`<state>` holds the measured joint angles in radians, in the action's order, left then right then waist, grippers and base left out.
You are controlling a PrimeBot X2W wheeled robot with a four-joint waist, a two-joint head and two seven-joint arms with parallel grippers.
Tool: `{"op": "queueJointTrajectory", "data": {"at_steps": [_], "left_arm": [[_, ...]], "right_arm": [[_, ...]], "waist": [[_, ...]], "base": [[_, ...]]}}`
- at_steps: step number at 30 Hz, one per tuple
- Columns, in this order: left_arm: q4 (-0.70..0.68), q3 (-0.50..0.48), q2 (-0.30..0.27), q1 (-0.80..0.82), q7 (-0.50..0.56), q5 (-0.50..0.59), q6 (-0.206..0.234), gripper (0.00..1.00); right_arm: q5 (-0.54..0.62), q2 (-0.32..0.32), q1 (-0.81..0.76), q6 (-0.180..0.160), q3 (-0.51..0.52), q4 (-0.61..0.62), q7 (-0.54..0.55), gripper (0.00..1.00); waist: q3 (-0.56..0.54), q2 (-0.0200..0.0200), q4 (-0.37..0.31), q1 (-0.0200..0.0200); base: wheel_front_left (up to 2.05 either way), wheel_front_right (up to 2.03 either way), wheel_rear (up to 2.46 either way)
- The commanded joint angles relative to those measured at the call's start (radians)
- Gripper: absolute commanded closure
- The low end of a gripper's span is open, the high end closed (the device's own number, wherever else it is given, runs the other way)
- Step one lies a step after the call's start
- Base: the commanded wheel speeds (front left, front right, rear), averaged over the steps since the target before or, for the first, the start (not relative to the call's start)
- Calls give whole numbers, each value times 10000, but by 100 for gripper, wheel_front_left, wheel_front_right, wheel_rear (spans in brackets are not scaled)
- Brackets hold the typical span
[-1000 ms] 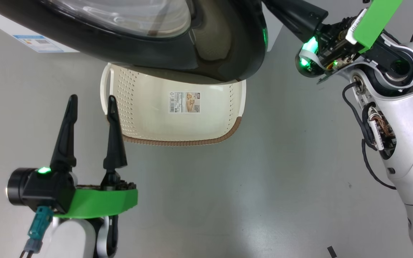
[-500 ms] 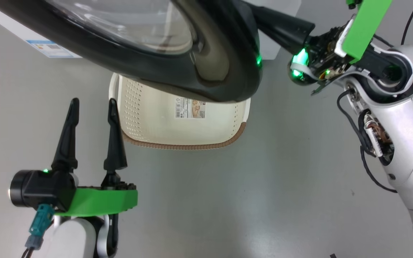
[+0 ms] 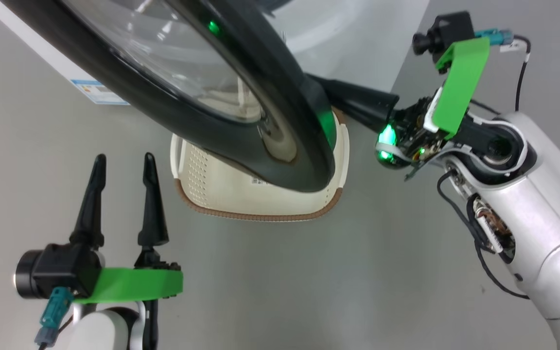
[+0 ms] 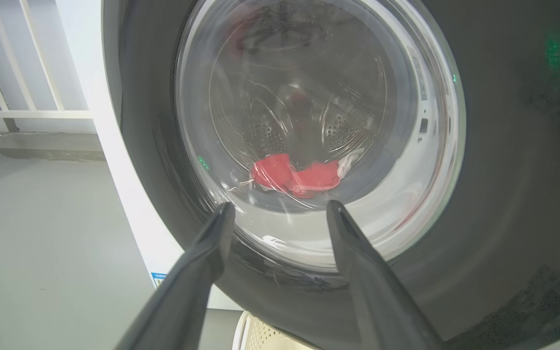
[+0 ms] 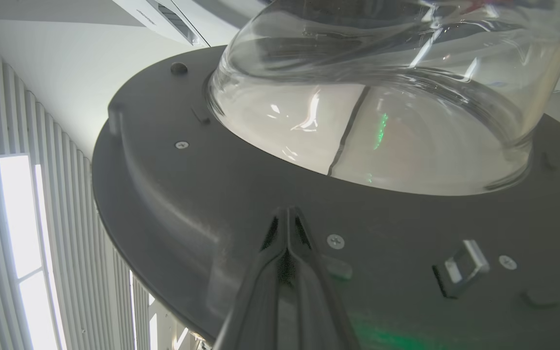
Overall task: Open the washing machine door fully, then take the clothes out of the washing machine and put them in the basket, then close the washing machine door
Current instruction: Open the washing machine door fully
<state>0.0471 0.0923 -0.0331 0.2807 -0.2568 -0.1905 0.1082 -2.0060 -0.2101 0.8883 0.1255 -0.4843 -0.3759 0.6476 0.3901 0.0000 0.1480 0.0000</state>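
Presently, all positions are listed against the washing machine door [image 3: 178,73].

- Washing machine door: partly open, swung out from the washing machine [image 3: 358,43]. The head view shows its glossy black rim and clear glass bowl. The right wrist view shows its grey inner face [image 5: 212,194] with screws and a latch piece.
- Right gripper [image 3: 353,99]: behind the door's free edge, with its dark fingers passing out of sight behind the rim in the head view. In its own wrist view the fingers are pressed together [image 5: 287,214], nothing between them, with the tips at the door's inner face just below the glass bowl.
- Left gripper [image 3: 124,158]: in front of the door and below its lower rim, clear of it. The fingers are spread apart and hold nothing. In its wrist view [image 4: 281,206] they point at the door's glass [image 4: 309,97].
- Clothes [image 4: 299,177]: red with a little white, behind the door's glass, lying low in the perforated drum.
- Basket [image 3: 221,184]: on the grey floor [image 3: 309,282], beneath the door's lower rim and partly hidden by it. A corner also shows under the door [image 4: 260,338].
- Blue label [image 3: 99,92]: on the machine's white front, beside the door's outer rim.
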Motion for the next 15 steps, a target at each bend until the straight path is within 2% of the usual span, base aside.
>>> {"op": "queueJointTrajectory", "data": {"at_steps": [1, 15], "left_arm": [[-187, -391, -172, -176, -49, -67, 123, 0], [94, -439, -172, -959, -49, -192, 341, 0]], "right_arm": [[-66, 184, -234, 52, -154, 335, 66, 100], [-353, 294, -1048, 52, -1164, -26, 328, 100]], "waist": [[-278, 0, 189, 0], [-1720, 0, 1088, 0]], "base": [[0, 0, 0], [0, 0, 0]]}}
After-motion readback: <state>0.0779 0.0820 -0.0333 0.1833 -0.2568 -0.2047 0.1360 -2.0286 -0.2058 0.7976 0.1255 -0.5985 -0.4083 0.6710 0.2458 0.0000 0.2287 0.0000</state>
